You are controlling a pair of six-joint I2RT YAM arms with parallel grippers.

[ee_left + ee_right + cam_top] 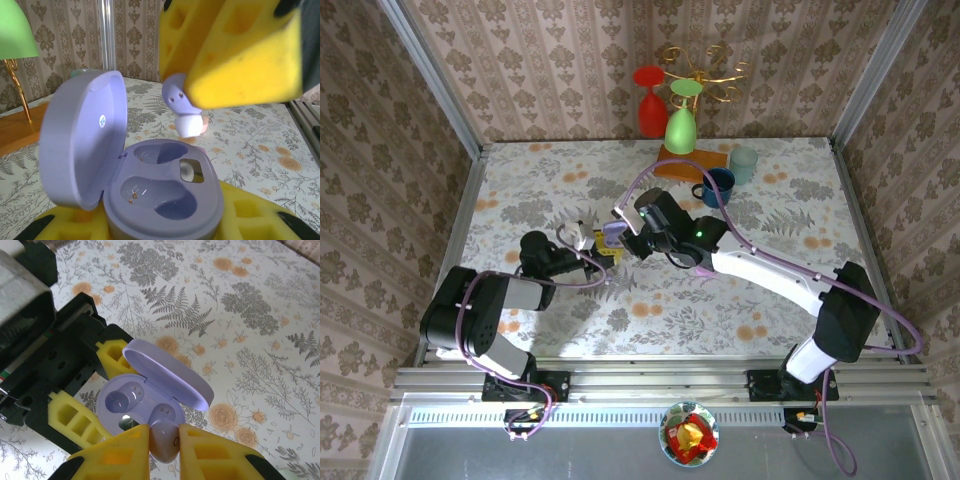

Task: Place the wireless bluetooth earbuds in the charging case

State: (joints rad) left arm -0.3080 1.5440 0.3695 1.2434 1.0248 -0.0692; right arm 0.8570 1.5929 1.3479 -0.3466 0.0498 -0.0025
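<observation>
A robot lab booth: wallpaper panels (550,70), aluminium rails (660,380), floral tablecloth (520,190).

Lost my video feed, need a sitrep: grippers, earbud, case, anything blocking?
Left gripper shut on open charging case. Right gripper shut on purple earbud, poised over the case's wells. Both wells empty; nothing between.

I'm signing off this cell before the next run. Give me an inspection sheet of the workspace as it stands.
Surface: floral-patterned tabletop, no spills seen.
Job's things: open lilac pebble-shaped plastic charging case, both wells apparently empty; glossy lilac earbud held over the wells.
Clutter: blue mug, pale cup, gold wire stand with a red glass and a green glass, at the far edge.
Grippers: left gripper clamps the case; right gripper pinches the earbud.
Cables: purple cables along both arms.
Surroundings: patterned wallpaper walls; bowl of coloured pieces beyond the near rail.
</observation>
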